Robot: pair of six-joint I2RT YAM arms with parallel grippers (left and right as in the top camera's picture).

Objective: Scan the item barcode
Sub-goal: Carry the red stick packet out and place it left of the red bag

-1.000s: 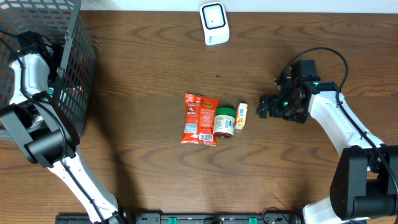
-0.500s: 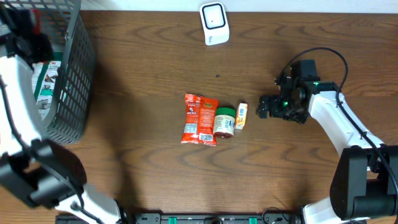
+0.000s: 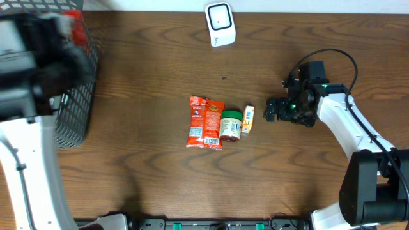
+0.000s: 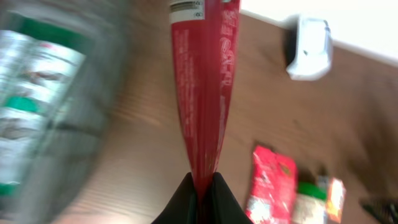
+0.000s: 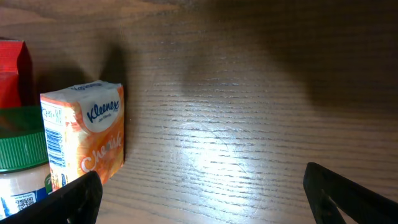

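Well left of the scanner [image 3: 220, 24], up by the wire basket [image 3: 77, 96], the left gripper [image 4: 202, 186] pinches 1 red snack packet [image 4: 202, 81] by its edge. The packet's long axis points away from the gripper, with what looks like the barcode label [image 4: 186, 8] at the far tip. Basket's got green-and-white packs [image 4: 34, 81] inside. Right gripper [image 5: 202, 199], below-right of the scanner, gapes wide, empty.

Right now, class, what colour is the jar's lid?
Green; the jar lid shows best in the overhead view.
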